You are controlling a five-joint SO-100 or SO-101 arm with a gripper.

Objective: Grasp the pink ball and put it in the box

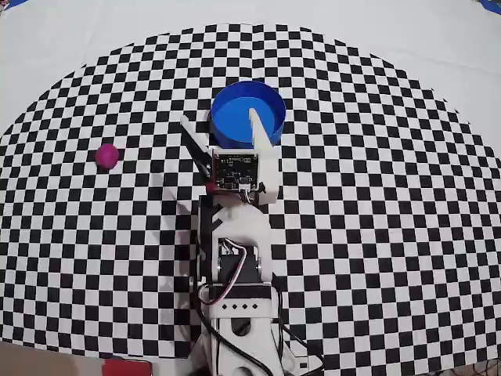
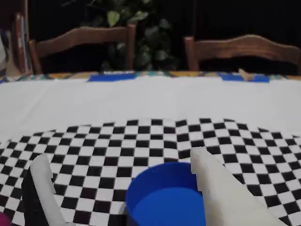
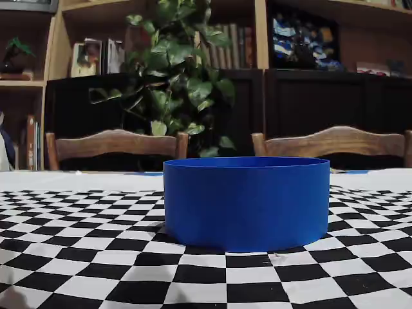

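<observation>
We find the pink ball (image 1: 107, 155) lying alone on the checkered mat (image 1: 376, 204) in the overhead view, well to the left of the gripper (image 1: 221, 123) and clear of everything else. It rests apart from the box (image 1: 246, 110), which stands toward the far edge of the mat, right in front of the arm (image 1: 235, 258).

The gripper hangs at the near rim of the box. In the overhead view we see its white finger (image 1: 262, 131) reaching over the blue floor, while the dark finger (image 1: 190, 137) points out over the mat to the left of the box wall. The jaws stand spread wide and hold nothing. In the wrist view the same two fingers frame the box (image 2: 162, 197) from either side, the pale one (image 2: 216, 183) overlapping its right part and the other (image 2: 40, 188) well left of it. Neither finger touches the box.

The mat is a black-and-white checkerboard cut in a broad arc, laid on a white cloth (image 1: 438, 47). In the fixed view the box (image 3: 246, 203) fills the middle, open-topped and upright. Behind the table we see two wooden chairs (image 3: 116, 145), a leafy plant (image 3: 180, 71), and dark shelves with books (image 3: 302, 35).
</observation>
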